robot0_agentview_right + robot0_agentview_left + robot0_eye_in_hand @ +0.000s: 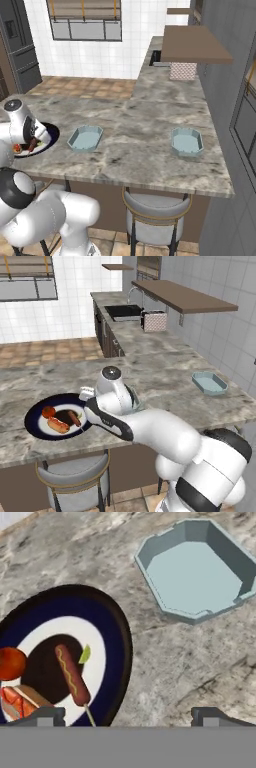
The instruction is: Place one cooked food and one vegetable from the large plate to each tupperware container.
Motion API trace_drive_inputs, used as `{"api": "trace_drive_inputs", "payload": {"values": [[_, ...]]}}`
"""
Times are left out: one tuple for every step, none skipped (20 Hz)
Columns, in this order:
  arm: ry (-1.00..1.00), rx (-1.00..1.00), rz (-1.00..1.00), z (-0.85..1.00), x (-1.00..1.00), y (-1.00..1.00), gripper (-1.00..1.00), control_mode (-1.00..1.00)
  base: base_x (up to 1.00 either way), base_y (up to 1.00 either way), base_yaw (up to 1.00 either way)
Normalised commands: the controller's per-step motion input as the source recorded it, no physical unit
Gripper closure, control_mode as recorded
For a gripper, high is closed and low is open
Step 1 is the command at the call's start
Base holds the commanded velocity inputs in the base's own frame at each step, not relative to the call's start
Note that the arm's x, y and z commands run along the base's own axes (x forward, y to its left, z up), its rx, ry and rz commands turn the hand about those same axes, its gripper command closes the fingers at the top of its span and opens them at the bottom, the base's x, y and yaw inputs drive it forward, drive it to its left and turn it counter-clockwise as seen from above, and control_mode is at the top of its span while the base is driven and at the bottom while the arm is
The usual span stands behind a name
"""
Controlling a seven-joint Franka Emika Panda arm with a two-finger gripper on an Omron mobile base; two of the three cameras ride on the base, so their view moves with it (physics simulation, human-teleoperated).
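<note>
Grey-veined marble worktop (150,145) is where everything sits, and the layout makes sense for a sorting job. Nearest the robot, the two-finger hand (125,714) hangs over the edge of the big round plate with the navy rim, white ring and brown centre (117,637), fingers spread wide with nothing between them, so I'd guess it's lining up for a first pick rather than carrying anything. On that plate the bare reddish-brown sausage on a thin stick (70,674) lies closest to the hand, with the tiny pale-green vegetable piece (84,654) just beside its upper end. A bit further across sit the sausage in a tan bun (22,701) and the small round bright-red tomato-like ball (10,662), touching or nearly so, can't tell which. All four bits are still on the plate, so nothing's been dealt out yet by the look of it. Just past the plate is the first shallow pale blue-green tub with cut-off corners (197,574), empty and near enough for a short hop. The second matching tub (187,142) is well apart, further along the worktop toward the wall, also empty, so that one will need a longer reach.
</note>
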Motion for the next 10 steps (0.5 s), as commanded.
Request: {"api": "trace_drive_inputs", "payload": {"values": [[0.12,0.17,-0.34,-0.16,0.16,0.04,-1.00,-1.00,0.00,0.00,0.00],[0.15,0.17,-0.25,-0.19,0.06,0.23,-1.00,-1.00,0.00,0.00,0.00],[0.18,0.19,-0.15,-0.20,0.09,0.20,-1.00,-1.00,0.00,0.00,0.00],[0.19,0.21,-0.05,-0.23,0.05,0.20,-1.00,-1.00,0.00,0.00,0.00],[0.16,0.24,0.00,-0.19,0.12,0.14,-1.00,-1.00,0.00,0.00,0.00],[0.17,0.26,0.00,-0.14,0.07,0.03,-1.00,-1.00,0.00,0.00,0.00],[0.17,0.27,0.00,-0.11,0.12,0.00,-1.00,-1.00,0.00,0.00,0.00],[0.18,0.19,0.00,-0.21,0.24,0.00,-1.00,-1.00,0.00,0.00,0.00],[0.17,0.00,0.00,-0.26,0.33,0.00,-1.00,-1.00,0.00,0.00,0.00],[0.12,-0.01,0.00,-0.28,0.33,0.00,-1.00,-1.00,0.00,0.00,0.00]]}}
